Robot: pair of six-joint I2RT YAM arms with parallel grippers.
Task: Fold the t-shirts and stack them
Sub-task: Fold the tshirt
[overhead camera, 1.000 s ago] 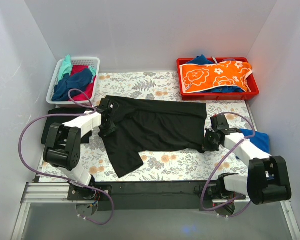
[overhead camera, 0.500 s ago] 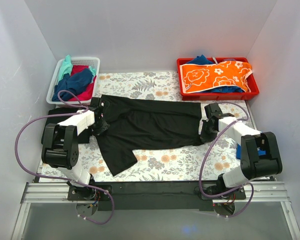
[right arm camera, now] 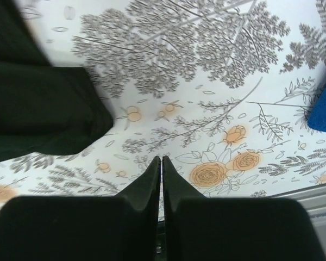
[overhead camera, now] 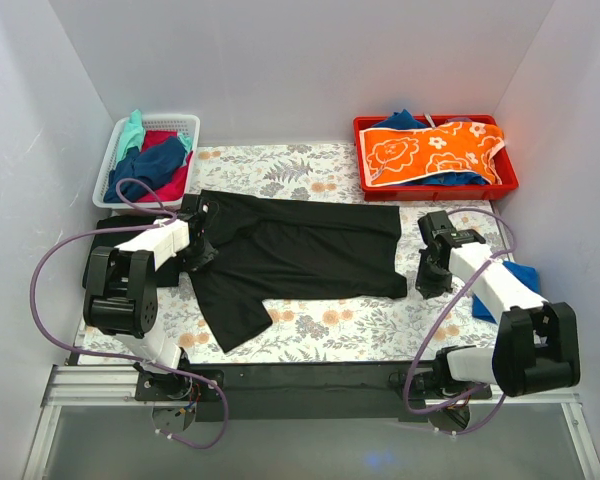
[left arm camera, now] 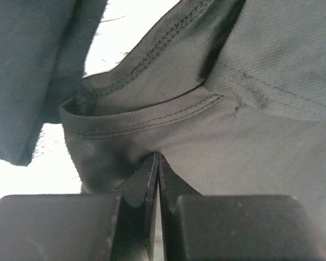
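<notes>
On the fern covering, centre: black t-shirt, spread flat. We log the right gripper newly released, withdrawn, closed empty; the left gripper pinches shoulder cloth. Folding pending.

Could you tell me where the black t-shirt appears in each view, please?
Top external: black t-shirt spread across the middle of the table.
Left wrist: fills the frame, pinched in the left gripper.
Right wrist: its corner, at the left edge.
Shared landmark: floral table cover, top and right wrist.
</notes>
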